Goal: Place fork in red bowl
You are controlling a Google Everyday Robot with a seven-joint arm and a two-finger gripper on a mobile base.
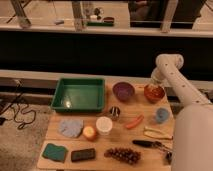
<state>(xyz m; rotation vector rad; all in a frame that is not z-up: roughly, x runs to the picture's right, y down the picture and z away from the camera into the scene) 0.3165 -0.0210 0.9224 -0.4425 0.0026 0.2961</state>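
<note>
Here we see the tool at the back right of the table, low over the red bowl and either touching its rim or just above it. We cannot tell whether the tool is wide, narrow or holding anything. The white arm bends down to it from the right.

We cannot pick out the fork; the spot where the tool meets the bowl is too blurred to read. The red bowl stands near the far edge of the table, just right of the purple bowl and apart from it. Left of the purple bowl lies the green tray.

In front of the purple bowl stands a small metal cup, and nearer to us a white cup with a round orange fruit beside it. A grey-blue cloth lies left of those. Along the near edge we see a green sponge, a flat black block and a bunch of grapes.

A red-orange pepper lies between the white cup and a blue cup, which sits in front of the red bowl. Nearer still lie a yellowish long thing and a dark-handled utensil.
</note>
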